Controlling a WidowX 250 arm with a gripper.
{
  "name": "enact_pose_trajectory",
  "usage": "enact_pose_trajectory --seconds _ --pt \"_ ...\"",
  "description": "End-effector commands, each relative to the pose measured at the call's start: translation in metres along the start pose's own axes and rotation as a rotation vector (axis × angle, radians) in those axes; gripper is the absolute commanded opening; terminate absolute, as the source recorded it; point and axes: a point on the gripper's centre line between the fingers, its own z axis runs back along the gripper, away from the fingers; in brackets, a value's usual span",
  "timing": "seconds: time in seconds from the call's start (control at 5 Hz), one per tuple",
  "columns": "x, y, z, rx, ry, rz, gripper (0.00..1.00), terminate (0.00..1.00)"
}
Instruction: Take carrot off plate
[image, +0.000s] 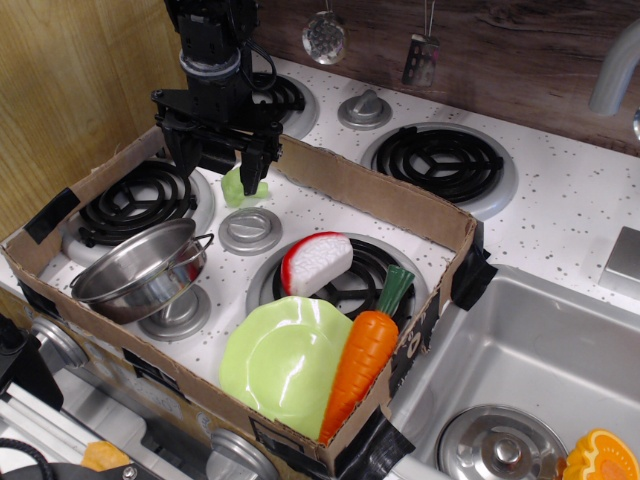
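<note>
The orange carrot (360, 360) with its dark green stem lies along the right edge of the lime-green scalloped plate (275, 365), at the front of the cardboard-walled stove top. Its tip points to the front and it leans against the cardboard wall. My black gripper (218, 165) hangs at the back left, far from the carrot and above the left rear burner area. Its fingers point down, spread apart and holding nothing. A small light green toy vegetable (243, 188) sits just beside the right finger.
A steel pot (140, 268) stands tilted at the left front. A red-and-white toy (315, 262) lies on the burner behind the plate. A cardboard wall (370, 195) rings the stove. At the right is a sink (560, 330) with an orange slice toy (602, 458).
</note>
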Motion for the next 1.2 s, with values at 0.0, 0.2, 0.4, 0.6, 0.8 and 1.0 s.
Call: enact_pose_trajectory --seconds 0.0,0.2,0.4,0.6,0.8,1.0 --pt "0.000 0.000 0.000 0.000 0.000 0.000 1.00 0.00" --pt "0.001 0.001 0.012 -0.009 -0.055 -0.026 1.00 0.00" --pt "-0.003 -0.002 0.024 -0.031 -0.071 -0.024 1.00 0.00" --pt "-0.009 -0.010 0.043 -0.046 -0.132 -0.030 1.00 0.00" --pt "-0.018 -0.020 0.060 -0.187 -0.181 -0.067 1.00 0.00" --pt "-0.034 -0.046 0.077 -0.246 -0.214 -0.093 1.00 0.00"
